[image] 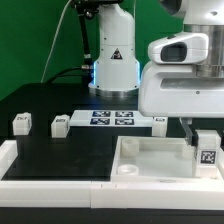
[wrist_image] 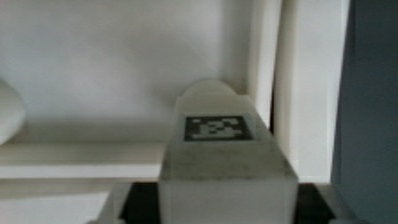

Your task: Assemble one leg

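My gripper (image: 205, 140) is shut on a white leg (image: 207, 152) with a black-and-white tag and holds it upright over the right end of the large white tray-like panel (image: 150, 165). In the wrist view the leg (wrist_image: 222, 140) stands between my dark fingers (wrist_image: 143, 205), tag facing the camera, with the panel's white floor (wrist_image: 107, 70) and a raised wall behind it. I cannot tell whether the leg's lower end touches the panel. Three more legs lie on the black table: two at the exterior view's left (image: 20, 123) (image: 58, 125), one behind the panel (image: 160, 121).
The marker board (image: 112, 118) lies flat at the back middle, before the white robot base (image: 112, 60). A white border (image: 50, 185) runs along the table's front edge. A round hole (image: 127, 170) shows in the panel's near-left corner.
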